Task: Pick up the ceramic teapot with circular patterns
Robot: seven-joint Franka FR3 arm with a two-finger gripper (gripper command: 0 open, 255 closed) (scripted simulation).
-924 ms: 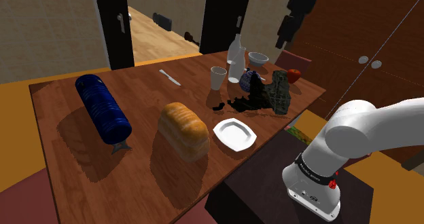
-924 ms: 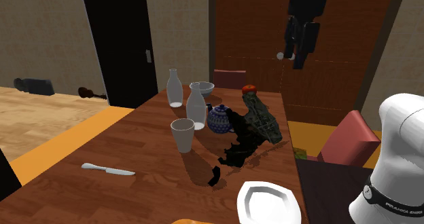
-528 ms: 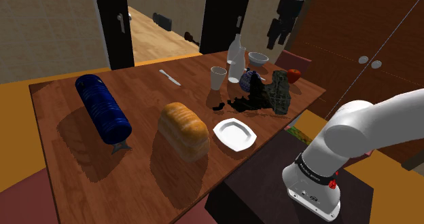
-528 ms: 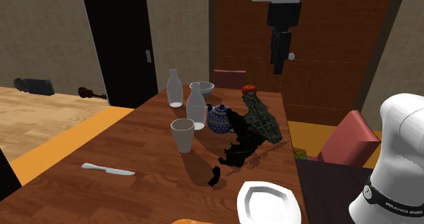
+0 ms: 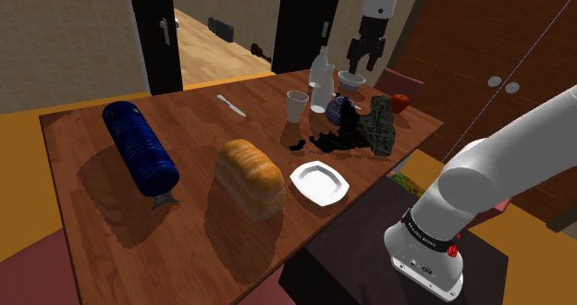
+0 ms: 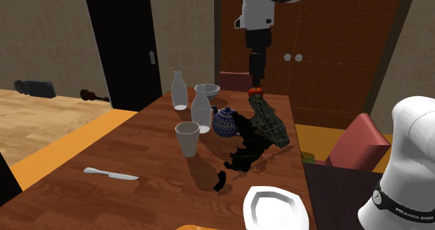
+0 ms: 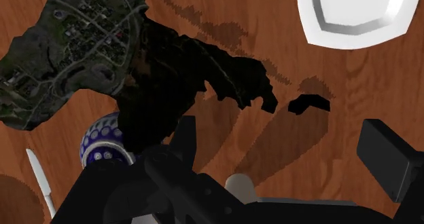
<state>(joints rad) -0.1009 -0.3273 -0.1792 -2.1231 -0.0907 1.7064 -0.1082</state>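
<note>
The teapot [image 5: 338, 103] is small and round, blue and white with a pattern of circles. It stands at the far end of the wooden table [image 5: 102, 220], between a white cup [image 5: 297, 104] and a dark lumpy object [image 5: 379, 123]. In the second exterior view the teapot [image 6: 226, 122] sits just right of a pale bottle [image 6: 201, 109]. My black gripper [image 5: 359, 58] hangs in the air above and behind it, fingers pointing down [image 6: 256, 75]. In the wrist view the teapot [image 7: 102, 140] is partly hidden by the dark object's black part [image 7: 190, 73], and my gripper [image 7: 285, 151] is open with nothing between its fingers.
Behind the teapot are a second bottle [image 6: 180, 90], a bowl [image 5: 351, 77] and a red fruit [image 5: 400, 102]. Nearer lie a white plate [image 5: 320, 183], a loaf of bread [image 5: 250, 176], a blue cylinder [image 5: 139, 146] and a knife [image 5: 231, 104]. Dark doors stand behind.
The arm has swung to the left in both exterior views and come lower, bringing the gripper over the far end of the table. The fingers stay open.
</note>
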